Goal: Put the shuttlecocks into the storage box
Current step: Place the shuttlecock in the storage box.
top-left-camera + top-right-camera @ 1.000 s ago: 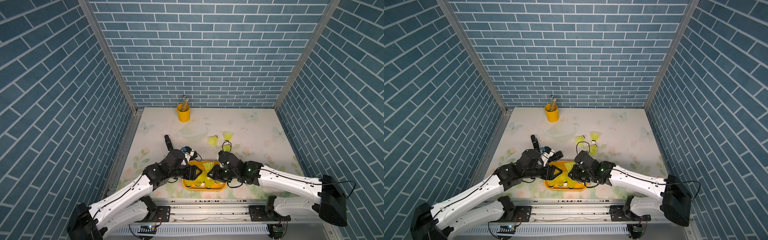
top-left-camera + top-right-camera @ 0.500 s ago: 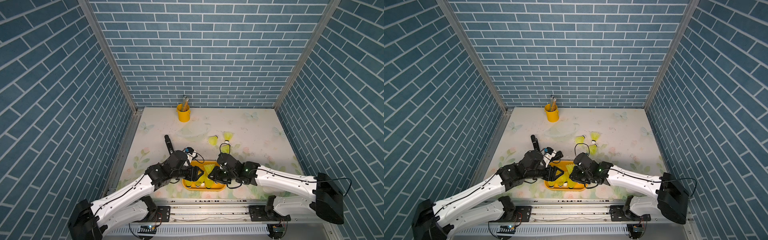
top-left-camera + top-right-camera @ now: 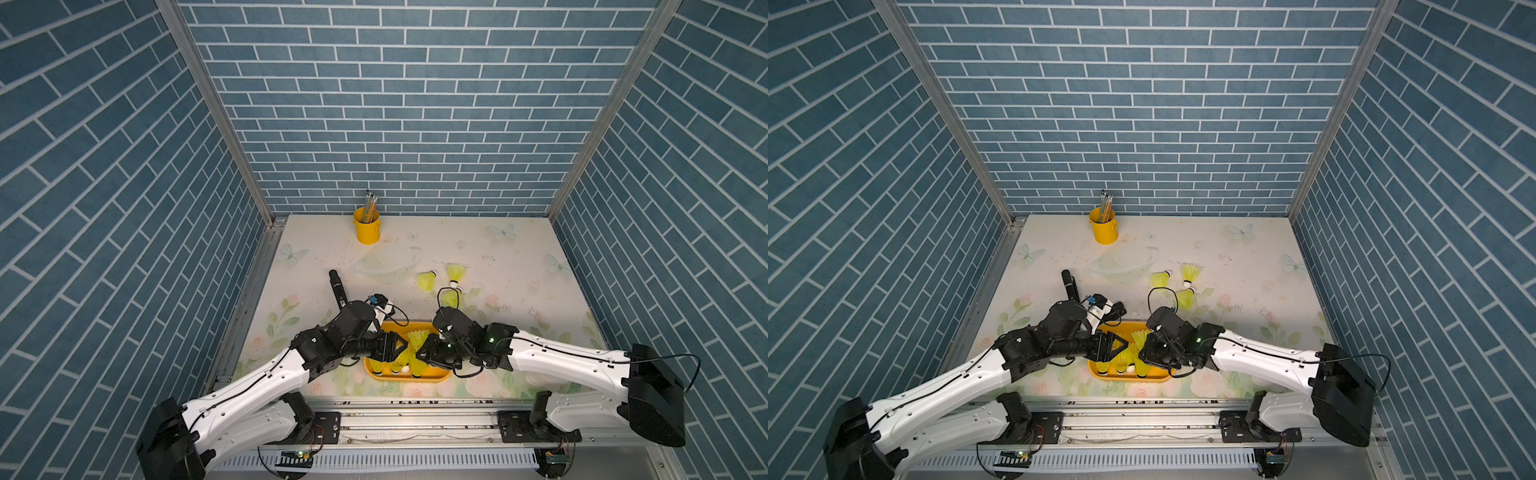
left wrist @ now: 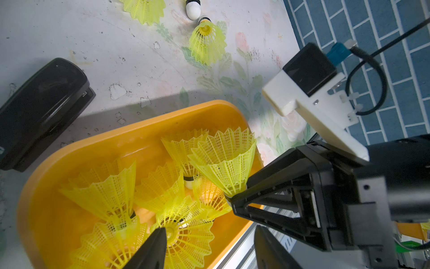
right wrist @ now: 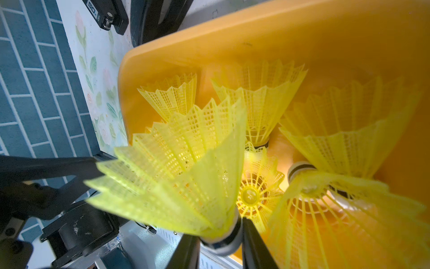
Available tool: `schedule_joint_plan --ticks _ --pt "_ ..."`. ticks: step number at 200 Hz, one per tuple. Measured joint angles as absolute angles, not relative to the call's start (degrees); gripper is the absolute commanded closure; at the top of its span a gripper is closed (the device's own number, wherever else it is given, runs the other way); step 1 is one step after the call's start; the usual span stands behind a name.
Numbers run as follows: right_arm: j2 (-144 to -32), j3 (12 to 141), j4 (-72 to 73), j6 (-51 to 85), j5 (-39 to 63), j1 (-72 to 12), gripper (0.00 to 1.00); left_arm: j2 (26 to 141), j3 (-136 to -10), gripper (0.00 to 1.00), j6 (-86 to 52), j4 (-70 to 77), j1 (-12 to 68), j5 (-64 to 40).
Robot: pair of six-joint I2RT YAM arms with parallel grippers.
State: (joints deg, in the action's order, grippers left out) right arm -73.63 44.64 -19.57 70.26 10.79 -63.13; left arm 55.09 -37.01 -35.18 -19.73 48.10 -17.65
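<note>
Shuttlecocks (image 4: pixel 104 193), several of them, stand skirt-up and crowded inside the storage box (image 3: pixel 432 377). It sits at the near edge of the desk (image 3: pixel 519 266), about midway across, between the two arms. The right gripper (image 5: pixel 220 230) pinches the held shuttlecock (image 4: pixel 226 160) by its white tip, with the skirt tilted up and to the left, over the right part of the box. The left gripper (image 4: pixel 210 229) hovers over the left part with a fairly wide gap between its jaws and, as far as can be told, nothing in that gap. Three loose shuttlecocks (image 3: pixel 426 281) lie on the desk beyond the box, to the right.

The placing step looks to be in hand, with the release not yet made. The next move calls for lowering the tip into a free gap among the standing skirts. The jaws should then part and lift clear without snagging the mesh. Room is tight with the left gripper so near. The three on the desk remain to be fetched.
</note>
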Motion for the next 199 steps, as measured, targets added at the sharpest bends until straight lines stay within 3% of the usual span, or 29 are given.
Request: schedule_joint_plan --ticks 199 --pt "-74.15 47.42 -22.81 69.58 10.52 -63.13 0.61 55.51 -37.01 0.34 -35.38 -19.31 48.10 -16.93"
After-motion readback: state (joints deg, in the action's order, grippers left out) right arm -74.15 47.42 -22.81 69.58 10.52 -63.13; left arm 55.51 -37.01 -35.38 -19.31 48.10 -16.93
